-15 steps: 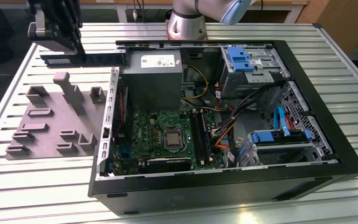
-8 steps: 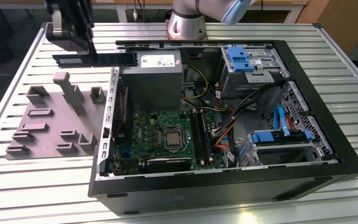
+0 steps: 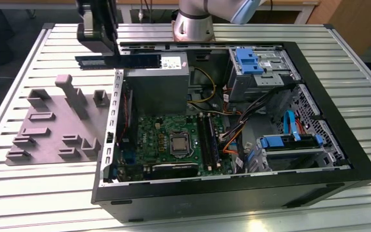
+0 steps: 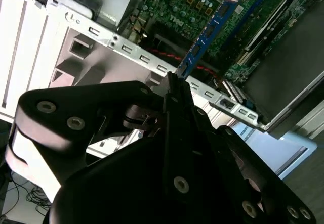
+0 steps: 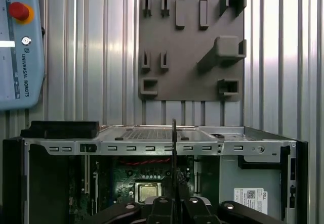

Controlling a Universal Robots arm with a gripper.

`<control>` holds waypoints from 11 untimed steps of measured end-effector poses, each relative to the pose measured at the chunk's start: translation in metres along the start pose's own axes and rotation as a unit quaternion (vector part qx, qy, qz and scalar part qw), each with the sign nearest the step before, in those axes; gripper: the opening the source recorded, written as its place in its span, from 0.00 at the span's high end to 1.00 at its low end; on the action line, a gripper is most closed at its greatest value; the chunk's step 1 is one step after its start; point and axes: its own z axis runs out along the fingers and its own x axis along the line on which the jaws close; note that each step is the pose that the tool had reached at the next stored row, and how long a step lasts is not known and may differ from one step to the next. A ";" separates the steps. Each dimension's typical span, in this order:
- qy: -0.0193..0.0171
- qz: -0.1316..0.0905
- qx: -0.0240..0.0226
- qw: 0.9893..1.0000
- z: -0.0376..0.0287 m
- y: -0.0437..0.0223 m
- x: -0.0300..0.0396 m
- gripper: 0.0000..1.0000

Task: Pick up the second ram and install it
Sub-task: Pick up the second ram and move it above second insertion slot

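Note:
My gripper (image 4: 174, 85) is shut on the middle of the second ram (image 4: 207, 32), a thin blue board with dark chips that juts out from between the fingers. In the first wrist view the ram (image 5: 174, 148) shows edge-on as a dark upright line above the gripper (image 5: 174, 186). It is held in the air over the open computer case (image 5: 162, 145), with the green motherboard (image 4: 202, 1) behind it. In the exterior view the black gripper (image 3: 96, 29) hangs high over the case's back corner on the exterior view's left. The motherboard (image 3: 172, 140) lies on the case floor.
A grey fixture plate (image 3: 56, 121) with raised holders lies on the slatted table beside the case. Inside the case are the grey power supply (image 3: 156, 82), blue drive-bay clips (image 3: 247, 60) and loose cables (image 3: 237, 130). A control pendant (image 5: 17, 42) rests on the table.

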 end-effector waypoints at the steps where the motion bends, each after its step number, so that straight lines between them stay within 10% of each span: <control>1: 0.000 0.000 0.000 1.000 -0.0001 -0.0038 0.0000 0.86; 11: 0.000 0.000 0.000 1.000 0.0000 -0.0415 -0.0005 0.86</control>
